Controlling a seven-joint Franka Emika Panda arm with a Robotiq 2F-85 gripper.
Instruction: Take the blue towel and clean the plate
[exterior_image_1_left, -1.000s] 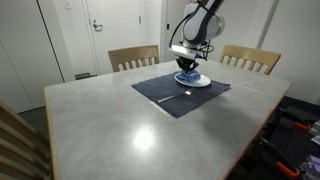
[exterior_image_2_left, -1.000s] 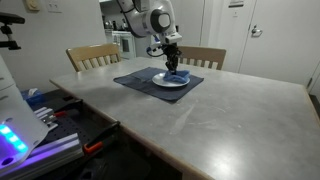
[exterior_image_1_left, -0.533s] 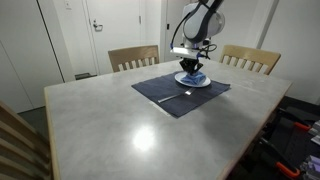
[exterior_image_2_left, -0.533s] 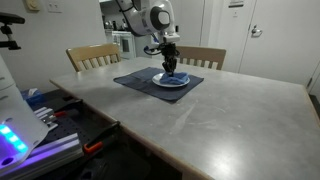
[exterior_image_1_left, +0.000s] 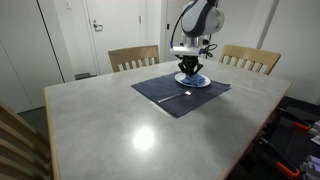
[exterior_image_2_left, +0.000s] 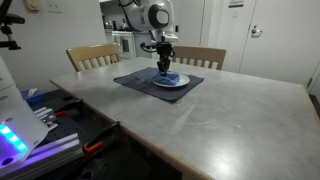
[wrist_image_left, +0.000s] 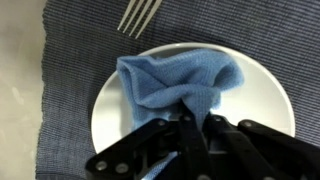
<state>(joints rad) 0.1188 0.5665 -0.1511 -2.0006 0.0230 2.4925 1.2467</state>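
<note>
A blue towel (wrist_image_left: 178, 80) lies bunched on a round white plate (wrist_image_left: 265, 100) in the wrist view. My gripper (wrist_image_left: 196, 118) is shut on the towel's near edge and presses it onto the plate. The plate (exterior_image_1_left: 203, 82) sits on a dark placemat (exterior_image_1_left: 165, 93) at the far side of the table in both exterior views; it also shows there (exterior_image_2_left: 182, 84) under my gripper (exterior_image_2_left: 166, 72). The towel (exterior_image_1_left: 190, 78) shows as a blue patch under the fingers.
A fork (wrist_image_left: 138, 14) lies on the dark placemat (wrist_image_left: 70, 60) beside the plate; it also shows in an exterior view (exterior_image_1_left: 172, 97). Two wooden chairs (exterior_image_1_left: 133, 57) (exterior_image_1_left: 250, 59) stand behind the grey table (exterior_image_1_left: 120, 125). Equipment sits at the table's edge (exterior_image_2_left: 20, 135).
My gripper has shifted a little across the plate with the towel in it, toward the plate's placemat-centre side. Plate, fork and placemat have not moved.
</note>
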